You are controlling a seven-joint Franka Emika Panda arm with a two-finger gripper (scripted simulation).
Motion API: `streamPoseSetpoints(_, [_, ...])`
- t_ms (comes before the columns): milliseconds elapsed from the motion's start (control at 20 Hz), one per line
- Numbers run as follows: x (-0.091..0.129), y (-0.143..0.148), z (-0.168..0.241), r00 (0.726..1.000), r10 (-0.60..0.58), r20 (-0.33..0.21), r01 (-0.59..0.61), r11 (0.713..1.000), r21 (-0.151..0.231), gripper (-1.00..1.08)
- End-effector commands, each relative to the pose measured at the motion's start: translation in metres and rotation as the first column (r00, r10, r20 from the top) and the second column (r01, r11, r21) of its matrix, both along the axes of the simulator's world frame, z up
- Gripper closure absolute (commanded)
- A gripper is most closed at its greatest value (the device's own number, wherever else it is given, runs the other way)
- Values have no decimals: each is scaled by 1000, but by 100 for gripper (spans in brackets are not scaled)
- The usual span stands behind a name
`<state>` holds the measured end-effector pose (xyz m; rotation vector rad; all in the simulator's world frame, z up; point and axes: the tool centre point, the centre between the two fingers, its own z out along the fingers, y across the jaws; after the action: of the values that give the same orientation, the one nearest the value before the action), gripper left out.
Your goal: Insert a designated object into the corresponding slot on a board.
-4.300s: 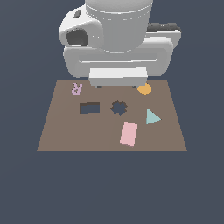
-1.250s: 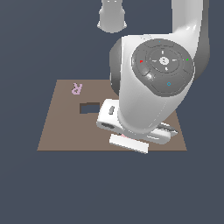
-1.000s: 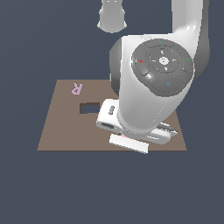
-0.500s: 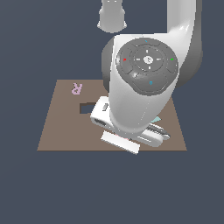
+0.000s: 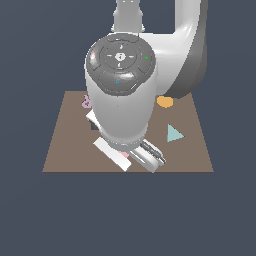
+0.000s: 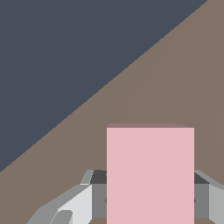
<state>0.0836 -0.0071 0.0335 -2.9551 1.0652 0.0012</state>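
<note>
The pale pink block sits between my gripper's grey fingers, which are closed against its two sides. In the exterior view only a sliver of the pink block shows under my hand, near the front edge of the brown board. My gripper is there too, mostly hidden by the arm. A dark corner of the rectangular slot peeks out beside the arm, on the exterior view's left of the block. The gear-shaped cut-out is hidden behind the arm.
A teal triangle and an orange disc lie on the board at the exterior view's right. A small pink letter-shaped piece lies at the back left. The board's edge runs diagonally through the wrist view.
My hand has moved toward the exterior view's left with the pink block in it. The arm has shifted, uncovering the triangle and the orange disc and covering most of the slot.
</note>
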Motion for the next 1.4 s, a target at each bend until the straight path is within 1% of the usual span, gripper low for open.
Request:
streamPoseSetpoints(0, [-7,-14,1,995,-103,1,103,995,0,108])
streamPoseSetpoints(100, [-14,-26,2,982,-190,1,190,982,0,108])
streamPoseSetpoints(250, [-28,-42,3,946,-323,1,323,946,0,108])
streamPoseSetpoints(550, [-56,-64,5,849,-528,0,528,849,1,108])
streamPoseSetpoints(750, [-71,-72,6,786,-618,0,618,786,1,108])
streamPoseSetpoints(900, [-80,-76,6,748,-664,0,664,748,1,108])
streamPoseSetpoints(1050, [-87,-78,7,719,-695,-1,695,719,1,108])
streamPoseSetpoints(1150, [-89,-78,7,706,-708,-1,708,706,1,108])
streamPoseSetpoints(1350, [-92,-79,7,695,-719,-1,719,695,0,108])
